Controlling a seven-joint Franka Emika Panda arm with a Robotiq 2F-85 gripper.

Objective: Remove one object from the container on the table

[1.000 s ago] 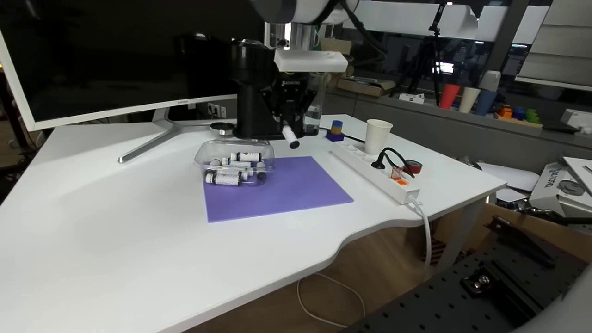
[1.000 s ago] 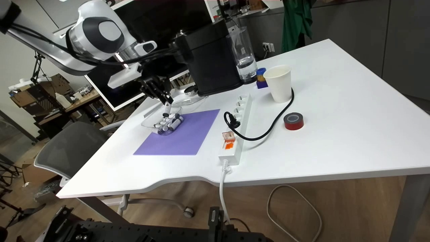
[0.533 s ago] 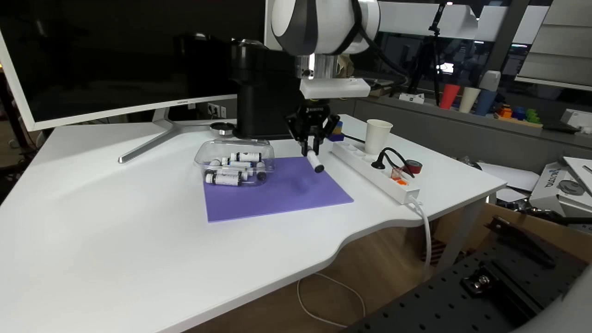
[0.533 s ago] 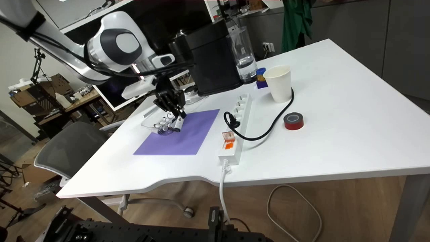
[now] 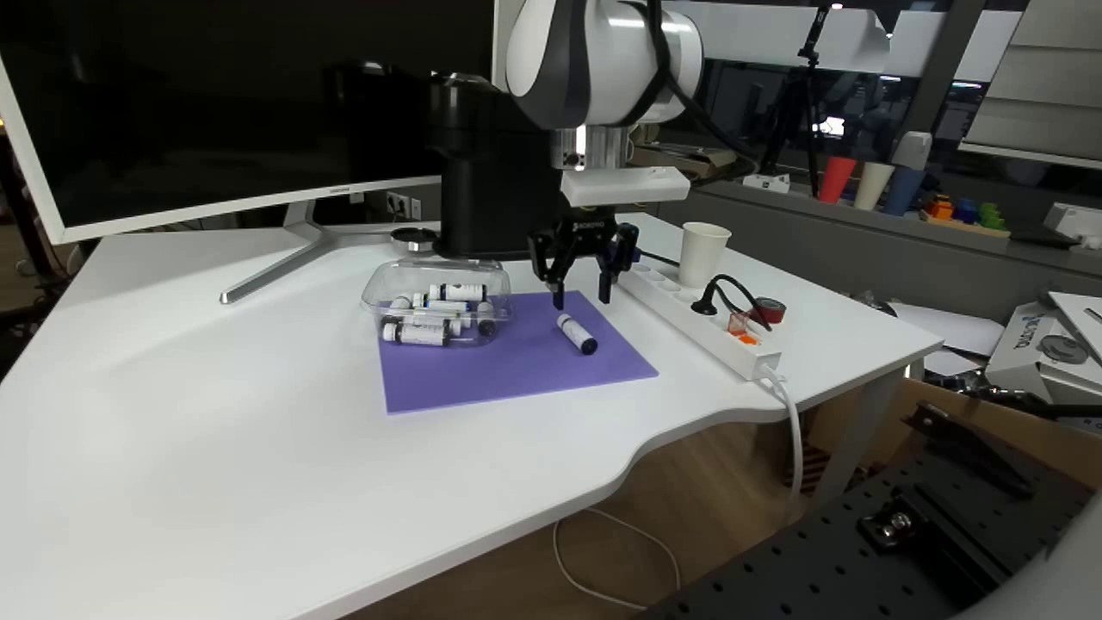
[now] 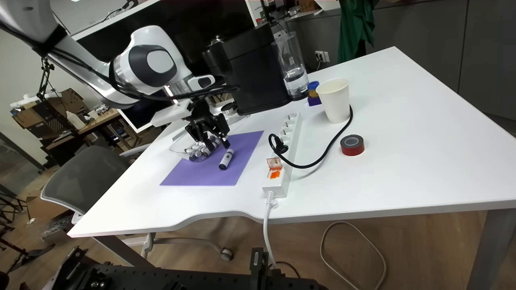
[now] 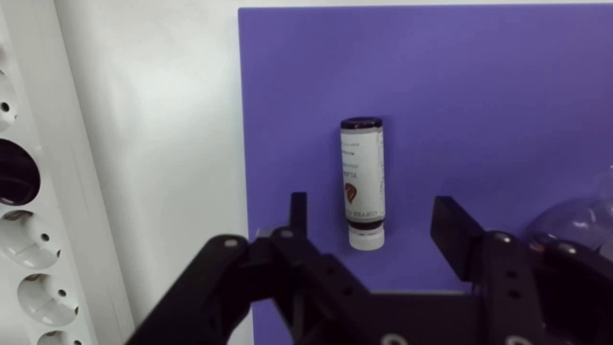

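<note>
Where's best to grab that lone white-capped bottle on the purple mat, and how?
Probably round the labelled middle of the white-capped bottle, from straight above: it lies on its side on the purple mat, offering its straight long sides to the open gripper.

A small dark bottle (image 7: 364,177), white-labelled and white-capped, lies on its side just below the tool (image 5: 582,294), apart from its spread fingers (image 7: 299,211), cap end nearer the tool. The low clear plastic tub (image 5: 398,284), part full, stands to one side of the tool; the white counter (image 5: 215,413) extends beneath.

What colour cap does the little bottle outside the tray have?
White; the wrist view shows the cap best.
</note>
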